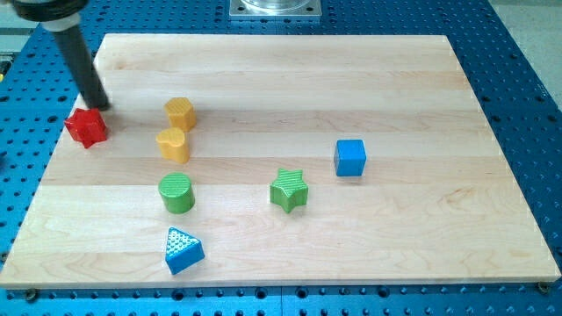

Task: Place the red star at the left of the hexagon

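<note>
The red star (86, 127) lies near the board's left edge. The yellow hexagon (180, 114) stands to its right, with a gap between them. My rod comes down from the view's top left, and my tip (99, 106) sits just above and right of the red star, close to it or touching its upper right side.
A yellow heart-like block (174, 145) sits just below the hexagon. A green cylinder (176, 193) and a blue triangle (183, 250) lie lower. A green star (289, 190) and a blue cube (349, 158) are toward the right. The wooden board (395, 88) rests on a blue perforated table.
</note>
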Tool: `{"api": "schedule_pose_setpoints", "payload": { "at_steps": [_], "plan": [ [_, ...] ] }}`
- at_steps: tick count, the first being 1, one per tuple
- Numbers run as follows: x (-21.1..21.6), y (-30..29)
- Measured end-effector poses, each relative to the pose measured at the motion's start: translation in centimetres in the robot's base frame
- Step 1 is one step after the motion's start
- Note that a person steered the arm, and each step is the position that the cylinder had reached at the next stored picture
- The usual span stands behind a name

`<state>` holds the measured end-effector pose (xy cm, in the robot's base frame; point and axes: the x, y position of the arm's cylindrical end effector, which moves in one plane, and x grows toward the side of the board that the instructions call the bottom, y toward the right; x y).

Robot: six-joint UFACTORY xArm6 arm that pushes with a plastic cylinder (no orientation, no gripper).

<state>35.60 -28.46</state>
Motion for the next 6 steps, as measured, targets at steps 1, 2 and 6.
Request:
{"api": "schedule_pose_setpoints", "payload": {
  "at_steps": [1,2,6],
  "plan": [
    [0.2,-2.0],
    [4.7,-2.0],
    [5.6,8.9]
  ]
}}
